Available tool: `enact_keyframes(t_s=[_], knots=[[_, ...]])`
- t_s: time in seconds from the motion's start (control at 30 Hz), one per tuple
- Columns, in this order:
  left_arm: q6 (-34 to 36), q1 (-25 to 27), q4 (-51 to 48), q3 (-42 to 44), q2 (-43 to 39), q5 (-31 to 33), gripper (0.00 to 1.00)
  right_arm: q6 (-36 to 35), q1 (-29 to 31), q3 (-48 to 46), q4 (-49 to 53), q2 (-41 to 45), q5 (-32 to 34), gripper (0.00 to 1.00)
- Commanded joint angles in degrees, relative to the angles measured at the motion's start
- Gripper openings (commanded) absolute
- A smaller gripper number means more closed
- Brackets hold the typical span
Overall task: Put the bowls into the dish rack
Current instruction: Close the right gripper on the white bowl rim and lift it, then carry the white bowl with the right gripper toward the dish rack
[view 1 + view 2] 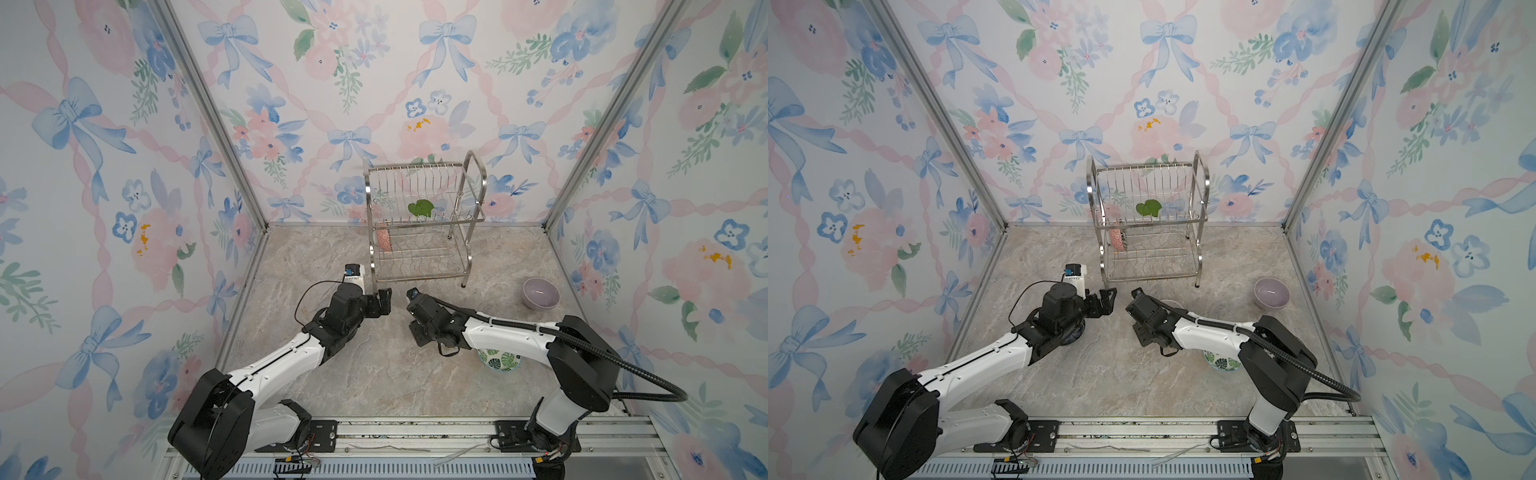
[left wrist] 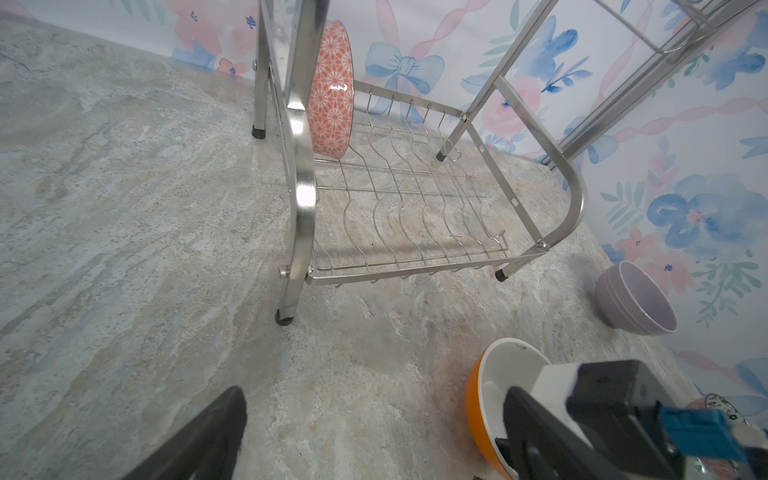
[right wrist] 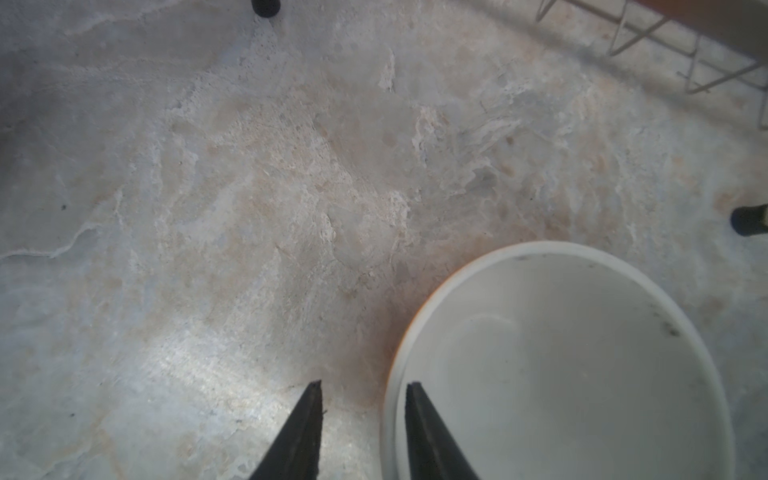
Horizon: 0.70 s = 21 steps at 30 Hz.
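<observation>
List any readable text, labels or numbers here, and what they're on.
No legible text in any view.
Left arm's camera module: dark label strip, too small to read.
The dish rack and pink-patterned bowl: pattern only, no lettering.

A stone-look desk inside a box of flowery walls.
The desk [image 1: 374, 374] is grey and tan like stone, with pale streaks. Walls [image 1: 104, 208] stand on its left, far and right sides. Their paper has blue bows [image 1: 446, 33], pink flowers [image 1: 424, 133], green leaves [image 1: 303, 43] and crossing pink ribbons [image 1: 158, 145]. A shiny left post [image 1: 208, 112] runs up the far left corner, and a right post [image 1: 611, 112] runs up the far right corner. A long metal rail [image 1: 415, 430] lies along the near edge, with a slotted strip [image 1: 374, 469] nearer still.
</observation>
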State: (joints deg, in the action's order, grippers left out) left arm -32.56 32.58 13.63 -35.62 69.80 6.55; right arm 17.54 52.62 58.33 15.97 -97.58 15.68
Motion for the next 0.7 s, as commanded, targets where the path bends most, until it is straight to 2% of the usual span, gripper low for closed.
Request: enact_keyframes(t_s=[0.0, 0.13, 0.27, 0.47, 0.67], knots=[[-1.1, -0.6, -0.3, -1.4, 0.4, 0.5, 0.98, -1.5, 0.5, 1.9, 4.0, -1.5, -1.3, 0.29], [-0.8, -1.4, -1.2, -3.1, 2.3, 0.4, 0.98, -1.4, 0.5, 2.1, 4.1, -1.7, -1.0, 0.21], [-0.8, -1.7, -3.1, -5.7, 4.4, 3.4, 0.98, -1.7, 0.5, 2.4, 4.1, -1.8, -0.7, 0.10], [-0.3, -2.8, -4.4, -10.6, 8.8, 6.8, 0.98, -2.0, 0.5, 2.5, 3.6, 0.2, -0.1, 0.00], [0.2, -3.6, -3.9, -14.6, 14.4, 7.7, 0.98, -0.9, -1.2, 0.5, -0.5, 8.1, -2.6, 0.00]])
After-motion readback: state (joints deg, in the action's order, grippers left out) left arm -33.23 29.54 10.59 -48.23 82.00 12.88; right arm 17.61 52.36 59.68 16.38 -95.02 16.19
